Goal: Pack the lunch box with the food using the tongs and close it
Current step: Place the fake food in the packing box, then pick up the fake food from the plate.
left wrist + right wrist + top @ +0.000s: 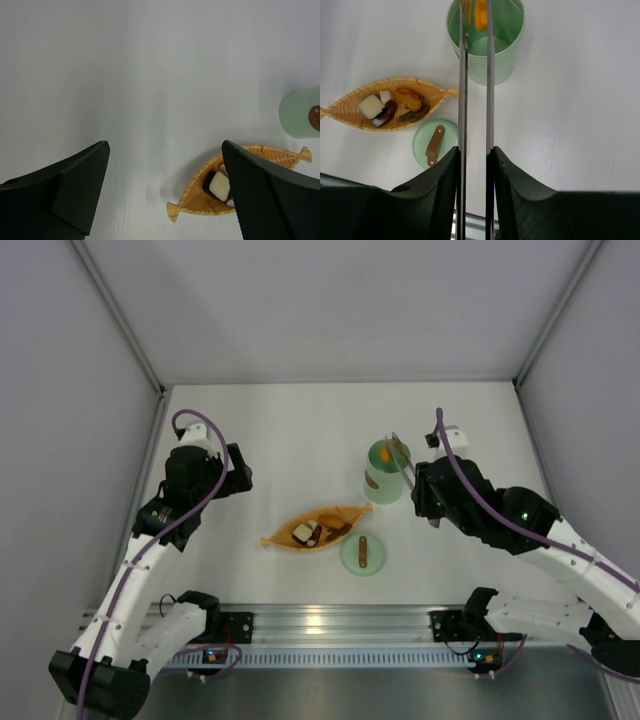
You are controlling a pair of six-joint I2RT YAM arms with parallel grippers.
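Orange food piece (480,16) sits between the tongs (489,90) my right gripper (475,165) pinches above the open lunch box (505,65) for dropping; left gripper (164,147) spread, idle.

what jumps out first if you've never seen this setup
The right pincer grips long tongs, their tips with an orange piece at the mouth of the open green lunch box. Nearer the arms' bases lie the orange dish of food and the lid, flat on the table.
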